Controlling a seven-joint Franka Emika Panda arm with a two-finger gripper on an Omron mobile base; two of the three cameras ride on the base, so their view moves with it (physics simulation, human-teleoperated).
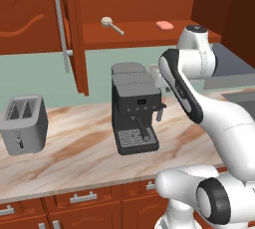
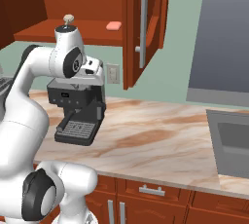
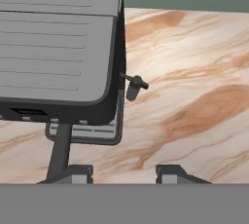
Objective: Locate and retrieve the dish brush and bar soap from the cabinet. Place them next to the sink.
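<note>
Marbled beige-brown stone table (image 3: 204, 106) spreads beneath two dark fingers (image 3: 171, 173), standing apart with nothing between them, poised above one dark grey espresso machine (image 3: 58, 47) whose top and steam wand fill the hand view's left. One silver toaster (image 1: 24, 123) sits well to the machine's left. Overhead, the reddish-brown wooden cabinet (image 1: 144, 4) stands open, its door (image 1: 74, 29) swung out; on its shelf lie one cream-headed dish brush (image 1: 111, 25) and one pink bar soap (image 1: 164, 25), apart. Partly cut off at right, the dark grey sink (image 2: 234, 142). The white arm (image 2: 34, 101) hides most of the brush in the right base view.
</note>
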